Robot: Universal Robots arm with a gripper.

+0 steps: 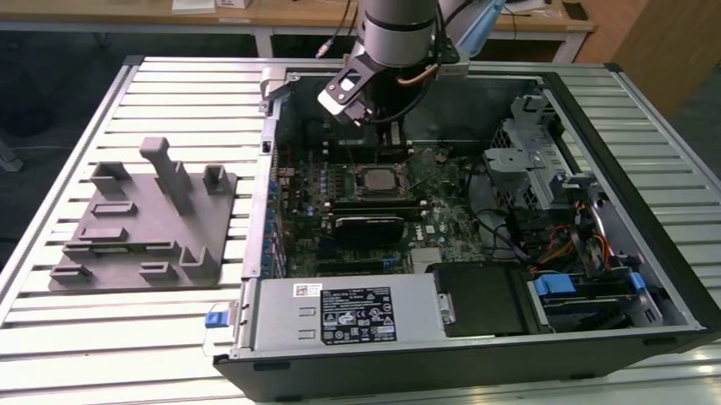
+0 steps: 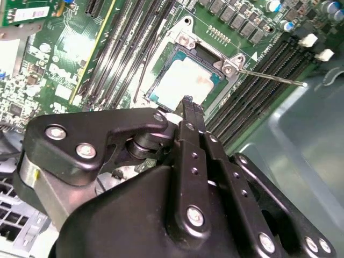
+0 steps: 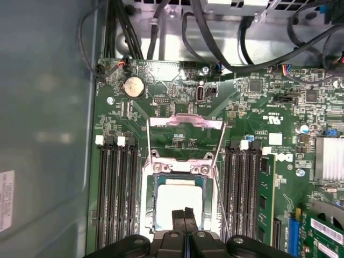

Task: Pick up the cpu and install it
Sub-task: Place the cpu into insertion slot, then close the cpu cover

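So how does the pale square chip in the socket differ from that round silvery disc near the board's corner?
The cpu is square; the disc is round. The cpu is clearly larger than the disc. The cpu lies in a metal-framed socket; the disc sits near the edge of the board. Both are flat and silvery.

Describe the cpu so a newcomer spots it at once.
Find the open computer case on the slatted table, then the green motherboard inside. The cpu lies in the metal-framed socket between the black memory slots: a flat, pale silvery square, brighter than anything around it.
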